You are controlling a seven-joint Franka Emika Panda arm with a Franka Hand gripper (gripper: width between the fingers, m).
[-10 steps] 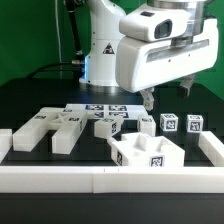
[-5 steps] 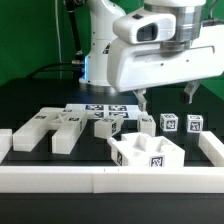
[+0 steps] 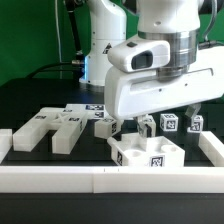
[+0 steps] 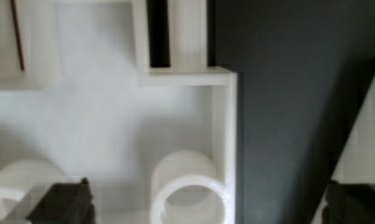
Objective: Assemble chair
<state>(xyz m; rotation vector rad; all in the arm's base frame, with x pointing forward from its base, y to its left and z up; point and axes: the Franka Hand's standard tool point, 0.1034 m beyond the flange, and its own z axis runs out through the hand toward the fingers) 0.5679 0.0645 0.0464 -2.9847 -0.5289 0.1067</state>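
**Open pincer low over the chair parts**

The gripper (image 3: 132, 126) hangs just above the black table (image 3: 30, 100) with its jaws wide apart and nothing between them gripped. In the exterior view, a chunky matte-white notched block (image 3: 147, 153) sits at its 7 o'clock, with a square tag on the front face. A cube-like post (image 3: 170, 122) and a second post (image 3: 194, 122) stand at 3 o'clock. The slotted slabs (image 3: 50, 128) lie at 9 o'clock, and a smooth rail (image 3: 100, 180) lies at 6 o'clock. In the wrist view, dark fingertips (image 4: 63, 200) flank square-edged white plastic with a rounded end.
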